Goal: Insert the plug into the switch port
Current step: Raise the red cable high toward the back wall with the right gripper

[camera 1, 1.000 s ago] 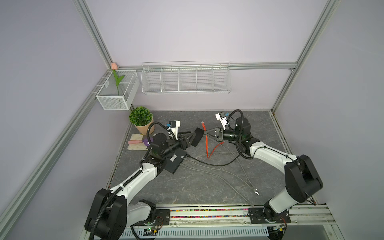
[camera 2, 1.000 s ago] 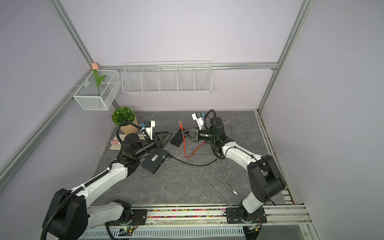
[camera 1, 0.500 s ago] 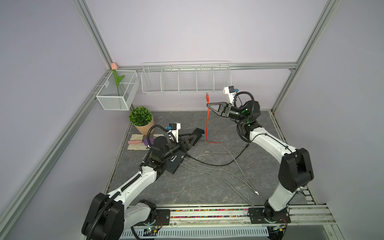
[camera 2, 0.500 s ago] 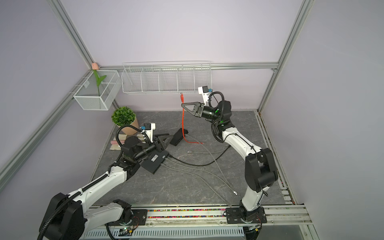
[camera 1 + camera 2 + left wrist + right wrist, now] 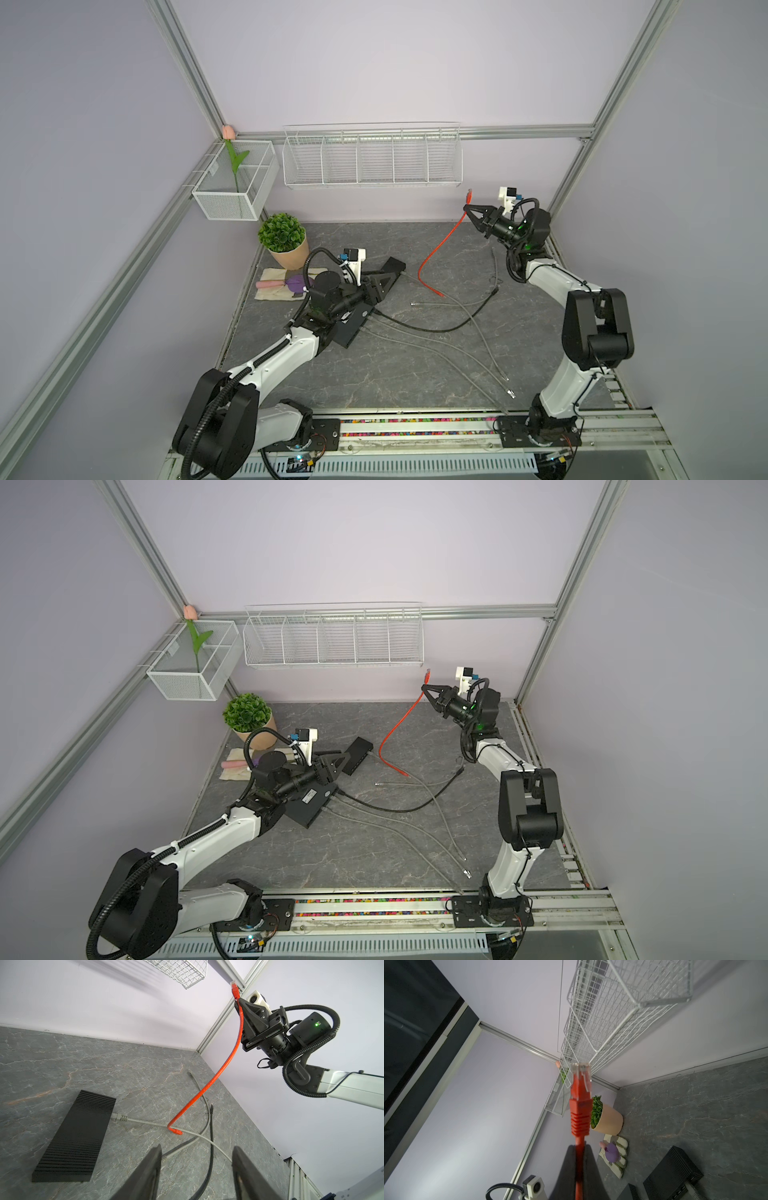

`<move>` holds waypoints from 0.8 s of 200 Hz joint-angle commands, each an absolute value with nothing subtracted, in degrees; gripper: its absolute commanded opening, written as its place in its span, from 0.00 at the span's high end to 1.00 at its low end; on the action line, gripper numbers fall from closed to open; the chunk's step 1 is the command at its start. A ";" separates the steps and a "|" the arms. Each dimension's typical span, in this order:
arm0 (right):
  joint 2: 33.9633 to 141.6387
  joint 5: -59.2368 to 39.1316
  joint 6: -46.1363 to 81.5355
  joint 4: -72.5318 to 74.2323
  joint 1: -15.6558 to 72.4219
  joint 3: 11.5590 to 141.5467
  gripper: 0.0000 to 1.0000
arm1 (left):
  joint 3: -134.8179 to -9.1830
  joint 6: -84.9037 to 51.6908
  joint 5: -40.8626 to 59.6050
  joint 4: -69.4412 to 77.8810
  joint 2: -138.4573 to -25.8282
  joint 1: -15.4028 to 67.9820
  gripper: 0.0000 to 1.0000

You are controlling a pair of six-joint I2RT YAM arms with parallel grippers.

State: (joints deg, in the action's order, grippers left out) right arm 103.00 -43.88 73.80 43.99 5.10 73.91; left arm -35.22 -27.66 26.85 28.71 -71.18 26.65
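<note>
Pulled up and back with the right gripper [image 5: 467, 206] over the last second, away from its spot low beside the switch [image 5: 395, 266]. Clamped tight on the orange cable [image 5: 440, 241] just under the plug [image 5: 470, 192], plug poking past the fingertips, far end trailing down onto the table [image 5: 374, 374]. Well below and far ahead of that gripper now: the switch, lying flat, as it was a second ago. Parted at the left gripper [image 5: 196, 1148], nothing between the jaws, switch just ahead and off to one side. Reads as a retreat from the approach: plug in no port, and farther from the ports than before. Calls for a fresh descent and line-up on a free port, probably with the switch steadied.
</note>
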 commanded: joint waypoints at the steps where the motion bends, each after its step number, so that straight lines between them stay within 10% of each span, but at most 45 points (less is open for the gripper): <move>1: 102.95 -43.27 78.79 46.95 5.97 80.49 0.93 | -35.42 -26.01 26.30 29.81 -71.19 26.92 0.42; 40: 111.42 -41.94 105.18 75.24 7.18 82.65 0.93 | -35.93 -25.82 26.08 30.96 -73.21 26.91 0.42; 93: 101.30 -47.80 77.78 52.88 10.33 77.47 0.93 | -35.70 -25.59 28.18 33.85 -75.83 26.94 0.36; 133: 109.70 -43.64 103.66 82.25 9.91 70.03 0.93 | -34.81 -25.11 28.23 35.07 -75.54 26.90 0.33; 160: 105.24 -43.50 91.10 69.19 9.90 65.09 0.93 | -34.80 -24.92 29.02 34.74 -75.19 26.92 0.32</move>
State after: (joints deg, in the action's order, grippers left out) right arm 107.61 -44.95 92.68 71.37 10.15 68.77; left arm -35.22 -26.22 27.75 33.15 -75.72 26.65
